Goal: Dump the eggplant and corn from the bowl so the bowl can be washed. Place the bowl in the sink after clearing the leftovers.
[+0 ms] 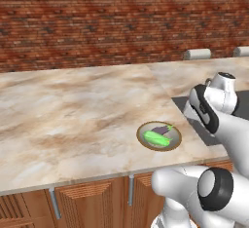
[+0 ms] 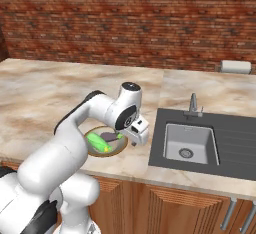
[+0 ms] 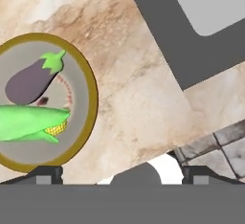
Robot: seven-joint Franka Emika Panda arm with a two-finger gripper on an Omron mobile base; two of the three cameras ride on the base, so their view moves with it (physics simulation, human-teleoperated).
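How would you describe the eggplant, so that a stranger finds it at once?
Left of the sink, near the counter's front edge, sits a shallow olive-rimmed bowl. Two vegetables lie inside it. The eggplant is the dark purple-grey one with a small green stem, beside the bright green corn.

No text, label, brand, number or sign can be read anywhere in these views, neither on the bench nor on anything upon it.

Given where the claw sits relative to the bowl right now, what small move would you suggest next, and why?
Probably shift the claw sideways over the olive-rimmed shallow bowl's near rim. The claw looks open over bare marble counter beside the bowl, and the dark purple eggplant and green husked corn lie inside, so a rim grip seems needed.
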